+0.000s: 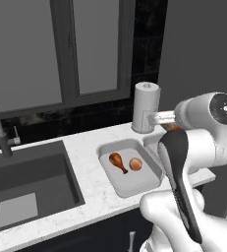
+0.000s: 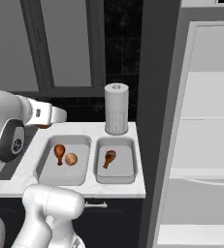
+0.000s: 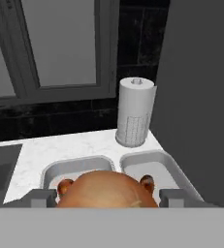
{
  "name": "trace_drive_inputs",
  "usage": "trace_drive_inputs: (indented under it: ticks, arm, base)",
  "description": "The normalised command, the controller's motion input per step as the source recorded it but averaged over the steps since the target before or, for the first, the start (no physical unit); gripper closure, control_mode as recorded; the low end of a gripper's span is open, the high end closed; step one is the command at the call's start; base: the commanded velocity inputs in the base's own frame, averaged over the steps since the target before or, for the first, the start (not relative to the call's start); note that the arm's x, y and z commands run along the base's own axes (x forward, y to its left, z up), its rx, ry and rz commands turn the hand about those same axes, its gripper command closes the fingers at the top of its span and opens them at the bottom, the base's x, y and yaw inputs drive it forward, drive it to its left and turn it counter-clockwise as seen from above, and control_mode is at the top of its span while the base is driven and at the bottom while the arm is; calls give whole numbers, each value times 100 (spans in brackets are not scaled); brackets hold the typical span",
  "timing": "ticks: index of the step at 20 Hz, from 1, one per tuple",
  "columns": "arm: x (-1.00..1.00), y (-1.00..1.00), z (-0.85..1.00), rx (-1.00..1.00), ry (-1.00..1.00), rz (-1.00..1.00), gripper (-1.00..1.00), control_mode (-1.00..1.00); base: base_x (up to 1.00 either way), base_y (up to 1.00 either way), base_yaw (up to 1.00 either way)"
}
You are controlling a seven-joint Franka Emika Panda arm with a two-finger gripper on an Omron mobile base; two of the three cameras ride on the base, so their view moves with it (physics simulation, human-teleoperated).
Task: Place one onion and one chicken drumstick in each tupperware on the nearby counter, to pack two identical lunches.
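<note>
While the gripper [image 3: 106, 196] is held above the counter [image 2: 133, 145], an onion [image 3: 106, 191] is seen clamped between its fingers [image 3: 174, 196], in front of the two tupperwares. A drumstick [image 2: 59, 153] and onion [image 2: 71, 159] are seen in the left tupperware [image 2: 41, 167]; one drumstick [image 2: 109, 158] is seen in the right tupperware [image 2: 133, 164].

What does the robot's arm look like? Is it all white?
Mostly white. The arm is made of smooth, rounded white shells, with a dark grey, almost black, stripe along one link and dark round caps at its joints. One cap has a pale ring of small dots. The hand has grey fingers. No cables show.
</note>
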Motion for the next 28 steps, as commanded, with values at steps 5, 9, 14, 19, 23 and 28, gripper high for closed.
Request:
trace_drive_inputs:
  ticks: [5, 9, 14, 19, 23, 28]
  arm:
    - [-3, -55, -55, 0, 9, -55, 100, -100]
    - [-1, -59, -48, 0, 6, -51, 100, -100]
    - [12, -36, -37, 8, 11, -20, 100, -100]
    - [39, -35, -44, 9, 11, -3, 100, -100]
    - [49, -19, -55, 0, 2, 0, 100, -100]
    - [47, -18, -65, 0, 0, -1, 100, -100]
  base:
    - [0, 0, 0]
    - [0, 0, 0]
    - [0, 0, 0]
    - [0, 0, 0]
    - [0, 0, 0]
    - [0, 0, 0]
